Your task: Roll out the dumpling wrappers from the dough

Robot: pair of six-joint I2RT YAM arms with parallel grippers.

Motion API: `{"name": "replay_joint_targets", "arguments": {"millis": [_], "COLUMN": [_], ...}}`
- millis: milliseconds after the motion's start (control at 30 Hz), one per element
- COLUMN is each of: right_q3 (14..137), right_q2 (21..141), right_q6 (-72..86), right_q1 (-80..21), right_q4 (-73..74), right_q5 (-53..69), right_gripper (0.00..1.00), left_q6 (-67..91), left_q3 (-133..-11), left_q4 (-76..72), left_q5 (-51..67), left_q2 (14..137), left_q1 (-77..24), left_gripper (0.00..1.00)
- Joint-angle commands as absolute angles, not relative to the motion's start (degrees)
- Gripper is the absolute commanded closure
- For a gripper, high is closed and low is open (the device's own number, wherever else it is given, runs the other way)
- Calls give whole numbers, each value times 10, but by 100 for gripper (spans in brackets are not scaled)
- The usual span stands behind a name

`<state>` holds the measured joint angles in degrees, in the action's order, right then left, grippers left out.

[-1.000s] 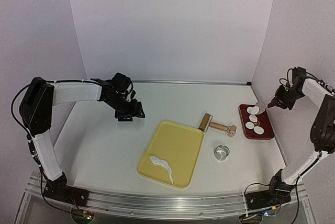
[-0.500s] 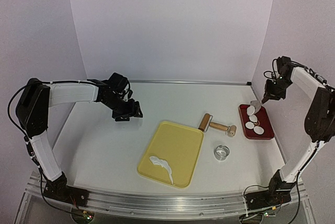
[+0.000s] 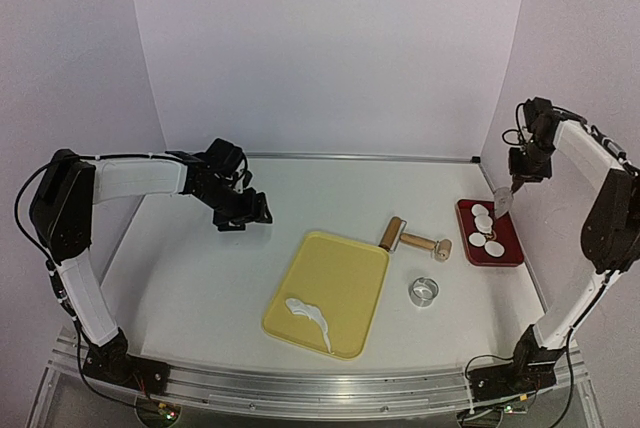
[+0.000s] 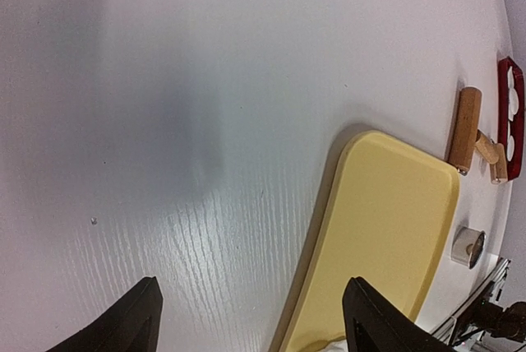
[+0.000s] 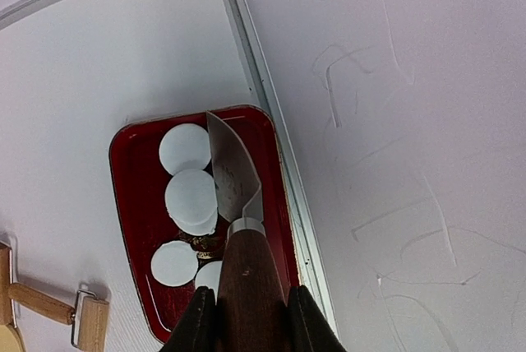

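Observation:
Several dumpling wrappers, small white discs, lie in the red tray at the right; two of them overlap. My right gripper is shut on the brown wooden handle of a spatula, whose bare metal blade hangs over the tray's far part. From above, the right gripper is raised over the red tray. A ragged strip of dough lies on the yellow tray. My left gripper hovers open and empty over the table at the back left, its jaws wide apart.
A wooden rolling pin lies between the two trays, and a metal ring cutter stands just in front of it. The right wall and the table's metal edge strip run close beside the red tray. The left wrist view also shows the rolling pin.
My right arm has risen and swung back, keeping the spatula above the tray's far end. The left gripper has drifted slightly left and opened wider.

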<state>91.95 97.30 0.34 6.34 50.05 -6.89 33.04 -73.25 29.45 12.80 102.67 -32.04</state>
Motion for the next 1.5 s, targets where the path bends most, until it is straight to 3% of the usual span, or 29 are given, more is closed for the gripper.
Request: {"name": "replay_joint_targets", "arguments": {"millis": [0,100,233,333,533,833,1167,1333,1467], "right_q3": [973,1012,1049,1027,956,922,978,994,1015], "right_q2": [933,924,935,957,1003,1115,1228,1259,1284], "right_q6": [0,37,122,212,344,465,462,449,438], "right_q1": [50,50,50,40,-26,-118,-168,-179,-185], "right_q4": [508,514,516,480,331,179,174,176,181], "right_q5": [-147,-117,80,231,381,411,383,380,377], "right_gripper": [100,100,100,100,100,100,98,92,77], "left_q6": [328,338,369,400,407,406,421,427,434], "left_q3": [-742,-735,-724,-720,-723,-703,-669,-657,-645], "left_q4": [281,274,254,238,235,245,248,251,252], "left_q5": [115,109,99,91,77,59,35,23,17], "left_q2": [1001,993,982,975,965,940,903,888,874], "left_q1": [-316,-313,-298,-287,-281,-280,-280,-280,-280], "left_gripper": [22,20,17,14,10,10,10,10,10]}}
